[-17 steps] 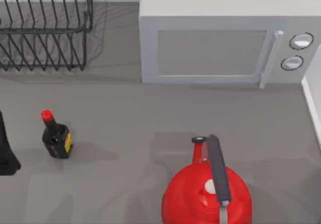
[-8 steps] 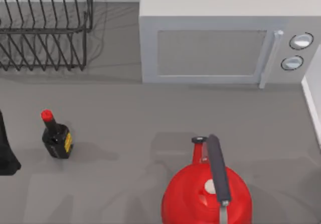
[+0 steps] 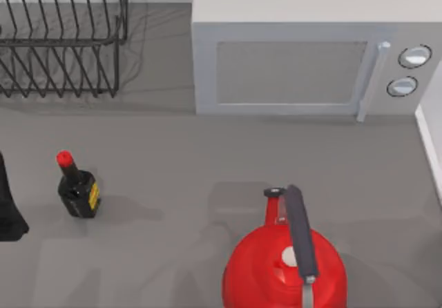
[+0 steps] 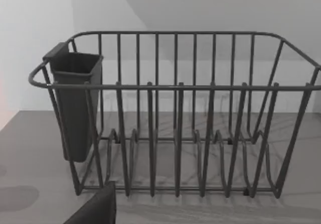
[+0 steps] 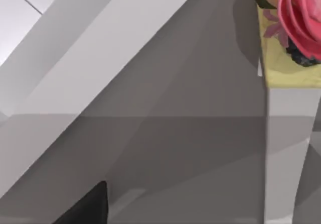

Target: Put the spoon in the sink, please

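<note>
Task barely started: no spoon, no sink on counter (image 3: 207, 156). Left end effector (image 3: 8, 208) parked at 9 o'clock edge, finger state unclear. Rack (image 3: 62, 39) at 11 o'clock.

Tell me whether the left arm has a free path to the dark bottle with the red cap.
Probably yes. The bottle stands alone on the counter near the left arm at the left edge, with nothing between them; the dish rack sits well behind.

A dish rack (image 3: 62, 39) stood in the frame's upper left, a microwave (image 3: 311, 52) upper right, a bottle (image 3: 77, 187) at left and a kettle (image 3: 286, 263) bottom centre, all on the desk (image 3: 207, 156).
</note>
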{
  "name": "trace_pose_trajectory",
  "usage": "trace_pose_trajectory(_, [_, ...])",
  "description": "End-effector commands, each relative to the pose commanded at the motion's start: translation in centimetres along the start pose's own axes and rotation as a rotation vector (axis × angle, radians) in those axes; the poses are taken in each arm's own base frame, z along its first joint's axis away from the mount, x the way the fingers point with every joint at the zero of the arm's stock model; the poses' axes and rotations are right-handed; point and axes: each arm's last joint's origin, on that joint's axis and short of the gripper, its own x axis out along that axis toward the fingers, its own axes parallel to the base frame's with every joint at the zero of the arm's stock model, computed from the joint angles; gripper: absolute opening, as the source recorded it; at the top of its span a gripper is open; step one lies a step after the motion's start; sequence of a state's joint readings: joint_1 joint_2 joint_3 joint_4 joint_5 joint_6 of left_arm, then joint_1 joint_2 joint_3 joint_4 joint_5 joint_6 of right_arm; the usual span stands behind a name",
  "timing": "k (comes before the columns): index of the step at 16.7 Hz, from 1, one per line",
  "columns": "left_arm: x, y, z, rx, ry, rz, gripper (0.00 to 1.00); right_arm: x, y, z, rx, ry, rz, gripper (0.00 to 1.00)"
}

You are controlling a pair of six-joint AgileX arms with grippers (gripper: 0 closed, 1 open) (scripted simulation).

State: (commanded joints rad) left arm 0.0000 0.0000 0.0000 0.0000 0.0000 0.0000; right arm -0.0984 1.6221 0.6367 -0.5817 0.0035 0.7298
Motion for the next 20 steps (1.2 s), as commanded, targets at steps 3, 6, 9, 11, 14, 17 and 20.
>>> trace_pose_trajectory(3, [0.0, 0.0, 0.0, 0.000, 0.000, 0.000, 1.00, 0.0, 0.0, 0.0, 0.000, 0.000, 0.000, 0.00])
trace_pose_trajectory(6, [0.0, 0.0, 0.0, 0.000, 0.000, 0.000, 1.00, 0.0, 0.0, 0.0, 0.000, 0.000, 0.000, 0.00])
trace_pose_trajectory(9, [0.0, 0.0, 0.0, 0.000, 0.000, 0.000, 1.00, 0.0, 0.0, 0.0, 0.000, 0.000, 0.000, 0.00])
trace_pose_trajectory(11, [0.0, 0.0, 0.0, 0.000, 0.000, 0.000, 1.00, -2.2, 0.2, 0.1, -0.009, -0.029, 0.001, 0.00])
trace_pose_trajectory(14, [0.0, 0.0, 0.0, 0.000, 0.000, 0.000, 1.00, -3.8, 0.5, 0.6, -0.005, -0.033, 0.004, 0.00])
trace_pose_trajectory(17, [0.0, 0.0, 0.0, 0.000, 0.000, 0.000, 1.00, -6.8, 0.7, 0.7, -0.007, -0.023, -0.006, 0.00])
trace_pose_trajectory(20, [0.0, 0.0, 0.0, 0.000, 0.000, 0.000, 1.00, -10.0, 0.4, 0.4, -0.006, -0.013, -0.014, 0.00])
